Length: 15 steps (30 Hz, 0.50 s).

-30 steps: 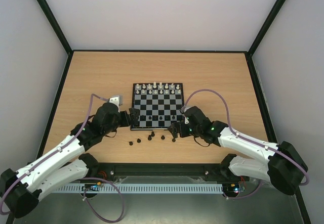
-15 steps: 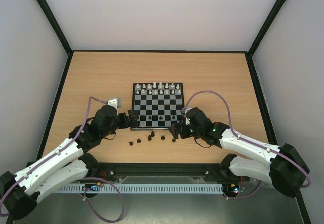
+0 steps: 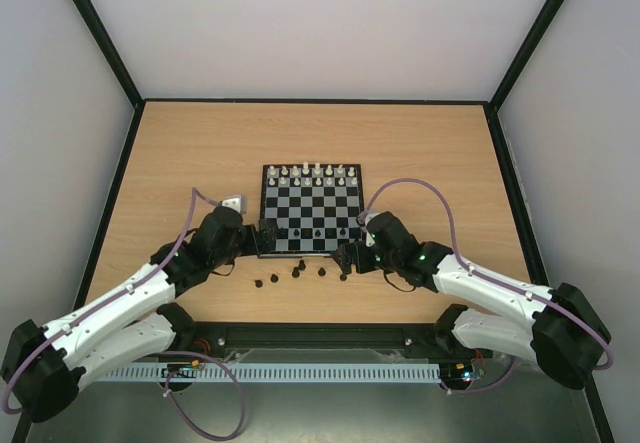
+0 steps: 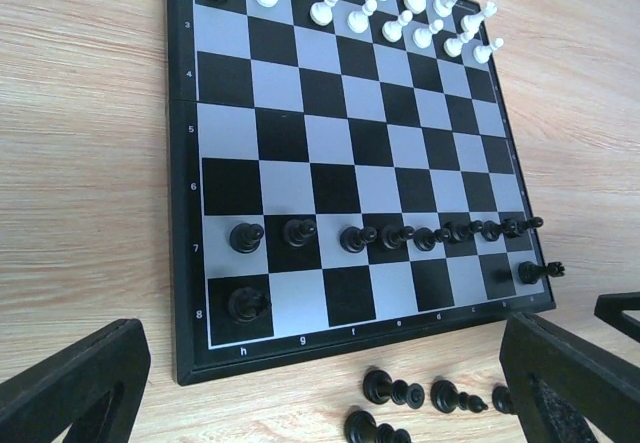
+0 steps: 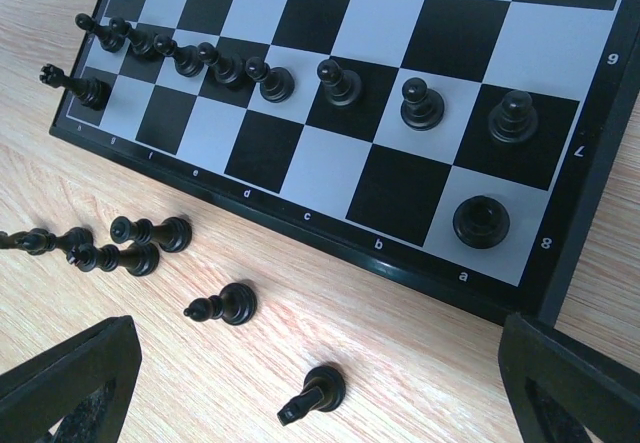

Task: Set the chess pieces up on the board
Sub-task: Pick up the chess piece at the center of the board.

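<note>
- Now the left gripper [image 3: 266, 237] is hovering at the board's [image 3: 312, 208] near-left corner, jaws spread wide and gripping nothing.
- Compared with a second ago, the left arm is sitting a little closer in toward that corner, its wrist swung slightly rightward.
- Meanwhile the right gripper [image 3: 347, 255] is hanging just off the board's near-right corner, jaws also fully released and empty; it is hardly shifting from where it was a second ago.
- White pieces [image 3: 312, 174] are standing in the board's two far rows, unchanged.
- Black pawns [image 5: 340, 81] are lining the second row from the board's near edge, one to a square.
- One rook [image 5: 481, 221] is standing on the near corner square marked a; another black piece [image 4: 246, 303] is occupying the opposite near corner.
- Loose black pieces [image 5: 220, 305] are standing upright on the table just off the board's near edge, between the two grippers, in the same spots as before.
</note>
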Motion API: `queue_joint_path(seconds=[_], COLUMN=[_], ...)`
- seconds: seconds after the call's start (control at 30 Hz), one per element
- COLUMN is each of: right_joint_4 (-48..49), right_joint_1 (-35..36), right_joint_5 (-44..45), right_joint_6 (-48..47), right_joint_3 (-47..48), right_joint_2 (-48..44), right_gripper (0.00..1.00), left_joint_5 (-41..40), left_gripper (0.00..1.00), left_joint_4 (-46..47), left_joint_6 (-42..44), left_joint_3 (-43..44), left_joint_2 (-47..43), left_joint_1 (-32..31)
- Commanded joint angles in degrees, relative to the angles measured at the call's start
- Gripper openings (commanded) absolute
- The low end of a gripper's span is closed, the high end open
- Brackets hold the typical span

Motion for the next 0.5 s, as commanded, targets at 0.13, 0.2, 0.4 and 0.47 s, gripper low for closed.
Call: queue_joint_path(seconds=[0.13,0.2,0.4,0.47], right_joint_4=[0.2,0.1,0.3,0.3], right_joint_1=[0.2,0.2,0.2,0.2], right_joint_5=[1.1,1.0,0.8,0.8], right_joint_6=[0.3,0.3,0.6,0.6], right_joint_3=[-1.1,-1.1,-1.8,-2.0], right_joint_2=[-1.1,-0.7,-1.0,-1.4], right_gripper=[0.99,0.99,0.99,0.99], left_joint_5=[0.4,0.4,0.3,0.4], left_gripper=[0.99,0.99,0.99,0.99], left_joint_4=[2.4,2.5,4.1,4.3], left_joint_6=[2.2,2.0,0.9,0.6], left_joint_3=[3.2,3.0,1.7,1.7], left_joint_2=[4.7,4.8,3.7,3.9], left_joint_1=[-0.2,-0.3,-0.4,-0.4])
